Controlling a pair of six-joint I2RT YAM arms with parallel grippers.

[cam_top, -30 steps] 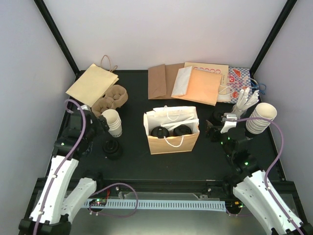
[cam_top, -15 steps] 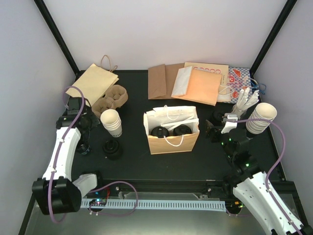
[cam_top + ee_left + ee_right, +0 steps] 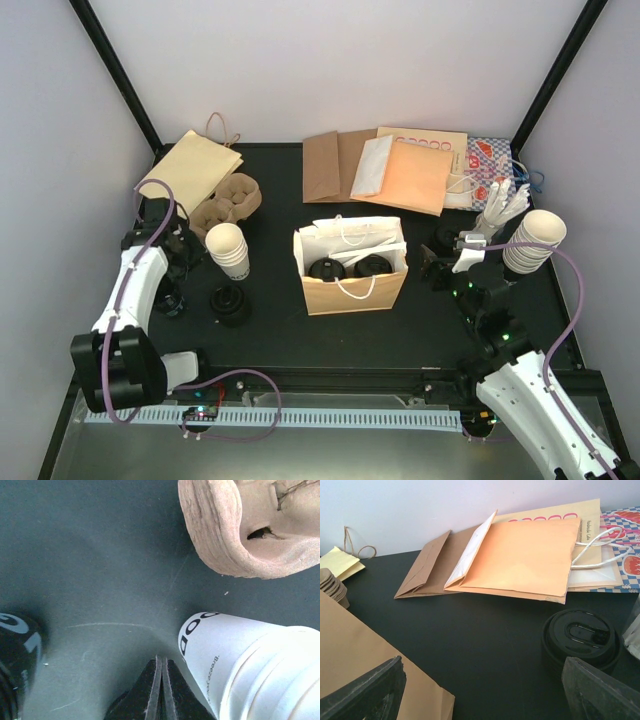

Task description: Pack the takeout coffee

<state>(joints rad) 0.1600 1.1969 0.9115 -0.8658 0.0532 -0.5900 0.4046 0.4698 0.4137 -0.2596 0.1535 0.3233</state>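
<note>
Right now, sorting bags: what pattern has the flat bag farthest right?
The bag is blue-white checked with red shapes; best in the right wrist view.

The left arm [image 3: 125,300], lower left of the top view, and the right arm [image 3: 545,410], lower right, have white shells with black joints. A mauve cable [image 3: 579,290] runs along each. Small green lights [image 3: 505,331] dot the right arm's black upper links. The left gripper [image 3: 161,680] has smooth black wedge fingers; the right gripper [image 3: 482,695] has matte black ones with ridged edges.
</note>
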